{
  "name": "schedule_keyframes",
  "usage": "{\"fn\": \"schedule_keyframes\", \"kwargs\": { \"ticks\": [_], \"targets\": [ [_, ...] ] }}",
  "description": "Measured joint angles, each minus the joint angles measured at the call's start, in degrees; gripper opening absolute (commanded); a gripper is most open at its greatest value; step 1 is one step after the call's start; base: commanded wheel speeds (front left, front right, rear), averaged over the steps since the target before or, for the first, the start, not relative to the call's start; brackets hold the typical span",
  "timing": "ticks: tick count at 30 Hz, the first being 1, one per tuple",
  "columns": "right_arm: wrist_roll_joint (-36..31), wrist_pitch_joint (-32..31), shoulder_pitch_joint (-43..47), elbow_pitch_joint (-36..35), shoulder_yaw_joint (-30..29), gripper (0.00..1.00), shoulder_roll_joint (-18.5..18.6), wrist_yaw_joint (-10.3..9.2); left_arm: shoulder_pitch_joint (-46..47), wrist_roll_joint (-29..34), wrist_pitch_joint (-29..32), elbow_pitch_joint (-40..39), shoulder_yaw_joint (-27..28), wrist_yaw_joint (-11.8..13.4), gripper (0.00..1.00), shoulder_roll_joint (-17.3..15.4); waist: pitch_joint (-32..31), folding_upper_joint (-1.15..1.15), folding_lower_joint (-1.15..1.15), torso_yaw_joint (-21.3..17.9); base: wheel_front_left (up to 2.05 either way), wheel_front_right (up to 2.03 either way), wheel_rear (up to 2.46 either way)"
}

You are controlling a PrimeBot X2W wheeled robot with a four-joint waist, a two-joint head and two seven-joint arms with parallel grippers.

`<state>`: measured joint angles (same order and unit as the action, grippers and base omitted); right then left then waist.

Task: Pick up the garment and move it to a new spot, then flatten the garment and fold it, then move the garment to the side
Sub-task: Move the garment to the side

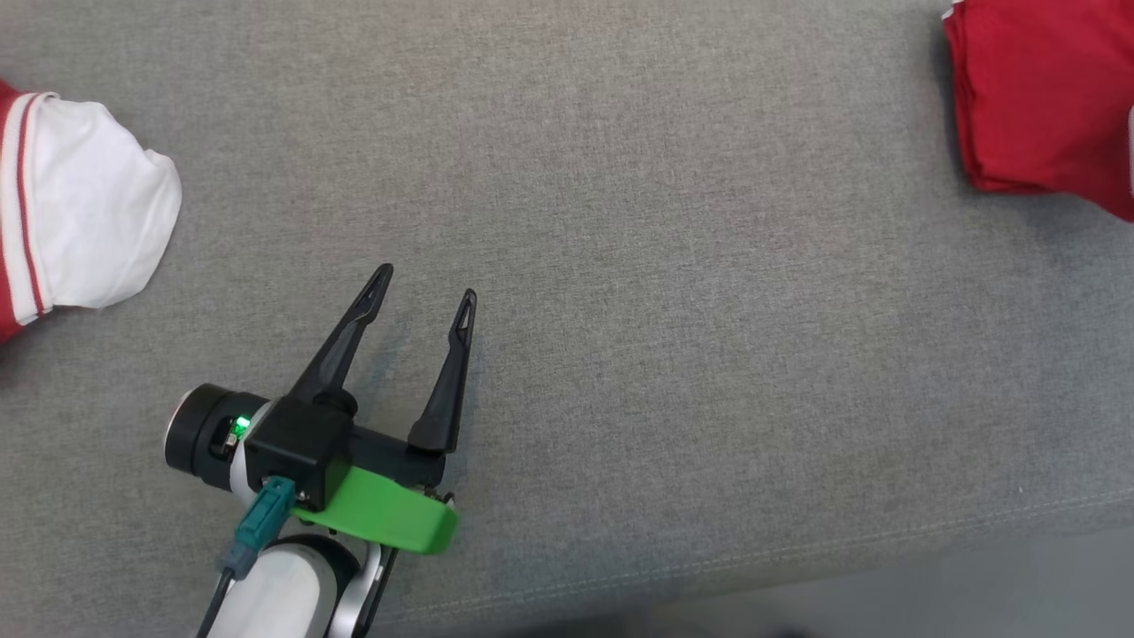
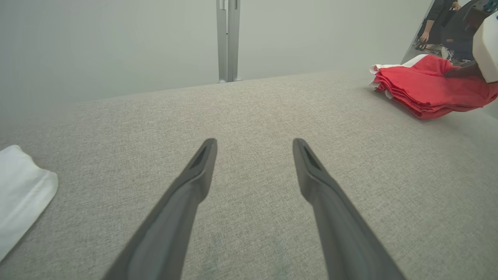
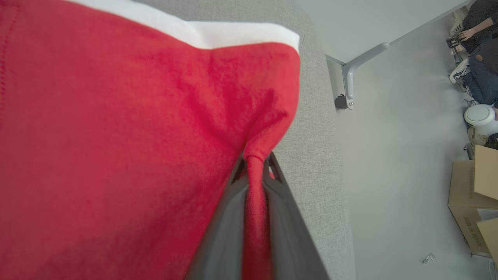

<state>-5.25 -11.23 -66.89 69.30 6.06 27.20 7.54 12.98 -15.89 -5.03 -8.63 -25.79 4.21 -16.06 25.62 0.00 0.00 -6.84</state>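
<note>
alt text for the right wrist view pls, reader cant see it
The right gripper is shut on a pinched fold of a red garment with a white edge, lying on a grey fabric-covered table. Beyond the table's edge are a pale floor, cardboard boxes and part of a person.

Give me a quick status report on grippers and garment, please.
Left gripper open, empty, over grey surface. Right gripper shut on red garment, at its edge. White cloth far left, out of the way.

Red garment (image 3: 116,136) in right hand (image 3: 255,162)
</note>
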Motion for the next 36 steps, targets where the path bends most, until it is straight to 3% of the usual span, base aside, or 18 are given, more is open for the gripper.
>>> {"fn": "schedule_keyframes", "kwargs": {
  "ticks": [8, 15, 16, 17, 29, 36],
  "targets": [
    [1.11, 1.92, -1.83, -1.83, 2.78, 0.00, 5.15, 0.00, 0.55, 1.27, 2.14, -3.54, -1.76, -0.18, 1.00, -0.71, 4.36, 0.00, 0.00, -1.07, 0.00, 0.00, 0.00],
    [0.03, 4.81, -2.02, -3.09, 2.66, 0.00, 8.99, 0.01, 0.84, 1.75, 3.21, -4.30, -3.08, -0.23, 1.00, -0.77, 6.88, 0.00, 0.00, 0.38, 0.00, 0.00, 0.00],
    [-0.42, 5.43, -2.03, -3.37, 2.29, 0.84, 9.58, 0.00, 0.88, 1.75, 3.20, -4.30, -3.12, -0.24, 1.00, -0.75, 7.03, 0.00, 0.00, 0.74, 0.00, 0.00, 0.00],
    [-1.24, 6.27, -1.99, -3.82, 2.08, 1.00, 10.14, 0.00, 0.91, 1.75, 3.19, -4.30, -3.09, -0.24, 1.00, -0.74, 7.17, 0.00, 0.00, 1.08, 0.00, 0.00, 0.00],
    [-1.38, 13.55, 3.74, -5.05, -3.96, 1.00, 8.24, 0.00, 1.36, 1.03, -0.47, -0.67, -3.87, -0.63, 1.00, 0.53, 3.86, 0.00, 0.00, 2.87, 0.00, 0.00, 0.00],
    [4.87, 19.70, 12.49, -8.26, -3.22, 1.00, 3.25, 0.00, -1.07, -1.99, -4.79, 5.12, -2.21, -0.12, 1.00, 1.32, -2.19, 0.00, -0.01, 3.82, 0.00, 0.00, 0.00]
  ]
}}
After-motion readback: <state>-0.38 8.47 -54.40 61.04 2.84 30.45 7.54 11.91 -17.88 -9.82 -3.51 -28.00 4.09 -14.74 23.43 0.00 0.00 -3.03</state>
